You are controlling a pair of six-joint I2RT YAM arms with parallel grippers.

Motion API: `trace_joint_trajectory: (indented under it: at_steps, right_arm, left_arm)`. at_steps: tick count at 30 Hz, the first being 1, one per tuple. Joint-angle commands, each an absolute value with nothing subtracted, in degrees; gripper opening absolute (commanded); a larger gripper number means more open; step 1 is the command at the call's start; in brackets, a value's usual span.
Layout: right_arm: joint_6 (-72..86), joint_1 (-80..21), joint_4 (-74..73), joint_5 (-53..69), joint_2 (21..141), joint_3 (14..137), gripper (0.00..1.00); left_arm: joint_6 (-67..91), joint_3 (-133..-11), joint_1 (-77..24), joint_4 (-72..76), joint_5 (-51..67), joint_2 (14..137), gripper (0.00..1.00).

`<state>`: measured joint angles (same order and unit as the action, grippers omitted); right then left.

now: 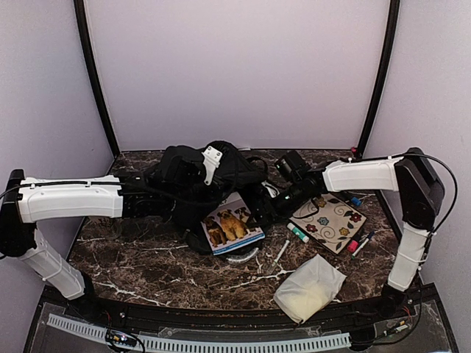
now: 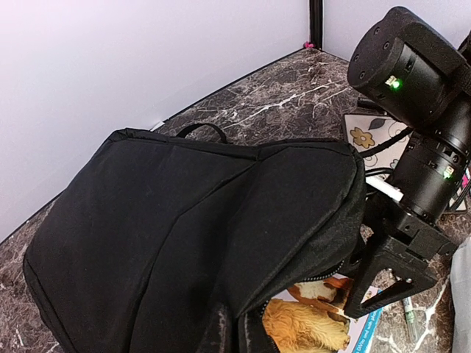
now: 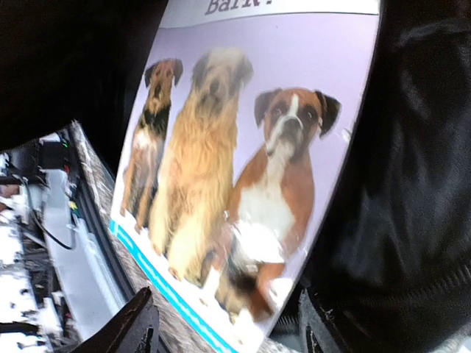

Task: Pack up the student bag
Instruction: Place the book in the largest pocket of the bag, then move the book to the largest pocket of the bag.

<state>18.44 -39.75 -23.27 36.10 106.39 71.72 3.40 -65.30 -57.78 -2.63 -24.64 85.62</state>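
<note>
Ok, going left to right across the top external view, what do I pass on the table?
Left arm's white link → student bag → dog book sticking out of its opening → floral pad → right arm's upright link. The markers and the white pouch overlap these, so they are left out.

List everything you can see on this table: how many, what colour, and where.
student bag: one, black, back centre
dog book: one, lilac cover, partly under the bag's flap
floral case: one, cream, right of the book
green-capped marker: one, white, beside the case
pink-capped marker: one, at the case's right corner
white pouch: one, front right
table: one, dark marble
left tool: one, black, shut, at the bag
right tool: one, black, open, at the book's corner
</note>
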Motion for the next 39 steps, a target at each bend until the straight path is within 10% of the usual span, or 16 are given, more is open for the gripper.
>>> trace_joint_trajectory:
  at_steps: [1, 15, 39]
  right_arm:
    - [9.8, -39.9, -25.3, 29.1, 101.2, 69.1, 0.66]
    - [-17.6, -50.0, -20.7, 11.5, 85.5, 56.5, 0.62]
    - [-22.9, -56.3, -6.4, -5.8, 104.0, 65.5, 0.62]
  left_arm:
    - [3.2, -64.5, -58.0, 4.4, -26.1, 81.2, 0.00]
    - [3.8, -63.7, -58.1, 5.7, -25.1, 81.4, 0.00]
    - [5.9, -63.4, -58.1, 4.0, -24.0, 80.4, 0.00]
